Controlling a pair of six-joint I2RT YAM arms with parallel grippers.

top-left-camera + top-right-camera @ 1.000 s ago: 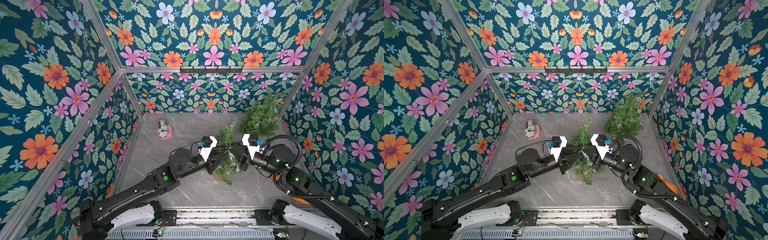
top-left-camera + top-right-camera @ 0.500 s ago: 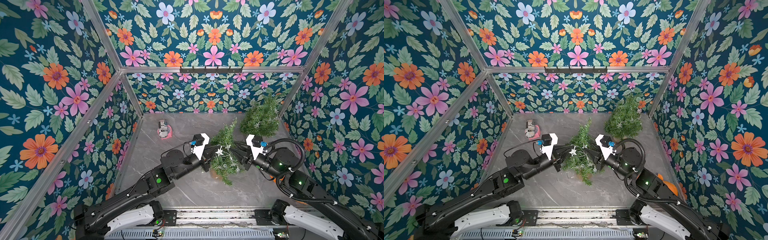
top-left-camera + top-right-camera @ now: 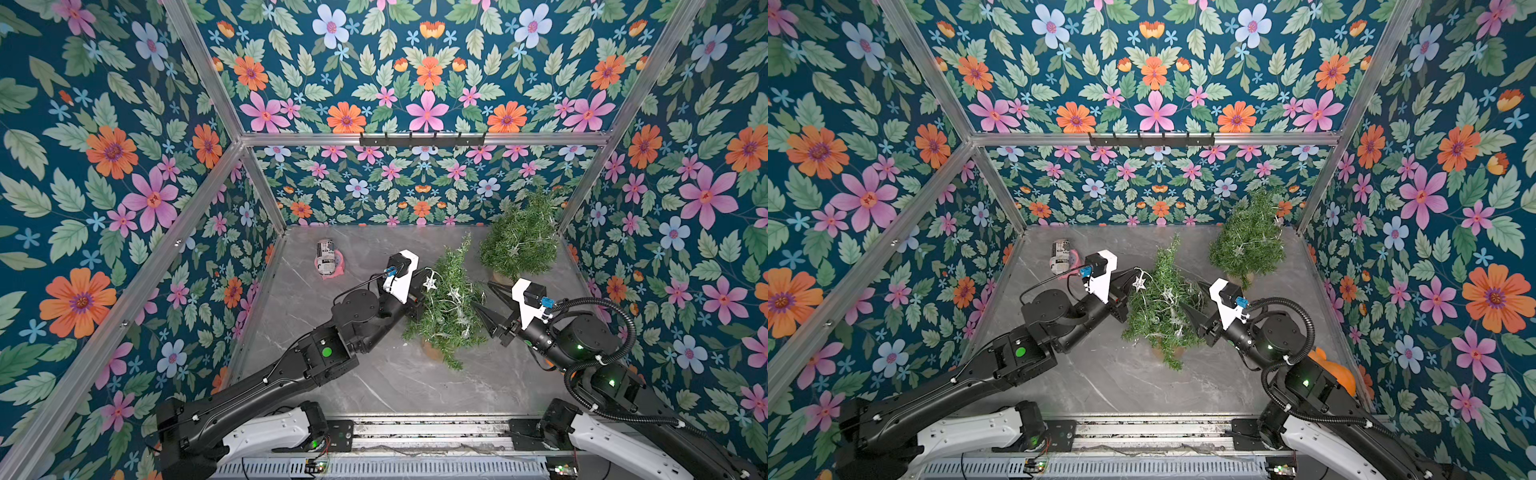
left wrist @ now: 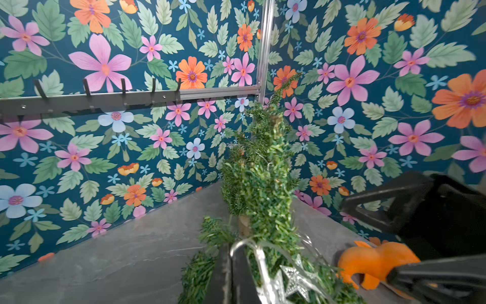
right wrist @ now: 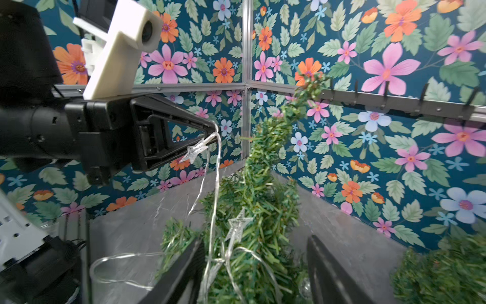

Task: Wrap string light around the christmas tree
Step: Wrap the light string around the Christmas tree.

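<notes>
The string light [image 5: 217, 168] runs as a thin silvery wire from the closed tip of the left gripper [image 5: 212, 128] down into the branches of the small potted christmas tree [image 5: 263, 184]. One clear star [image 5: 194, 152] hangs just below that tip and another [image 5: 238, 223] lies against the foliage lower down. In both top views, more stars and loops of wire are draped across the middle and lower part of the tree [image 3: 446, 316], and a slack loop hangs at its side. The left gripper [image 3: 1136, 272] sits at the tree's left side near the upper star [image 3: 1139, 282], its jaws pinched together on the wire. The right gripper [image 3: 484, 297] is at the tree's opposite side with its jaws standing wide apart and nothing between them. Its tips are right at the outer branches, but whether they touch the wire cannot be told. The tree stands near the middle of the grey marbled table [image 3: 395, 386]. Behind it, in the back right corner, stands a second, bushier tree [image 3: 519, 245], already strung with stars. A printed can [image 3: 326, 259] lies on something pink towards the back left, well apart from both trees. An orange toy [image 3: 1329, 370] sits by the right wall, behind the right arm. A hook rail [image 3: 419, 139] crosses the flowered back wall.
</notes>
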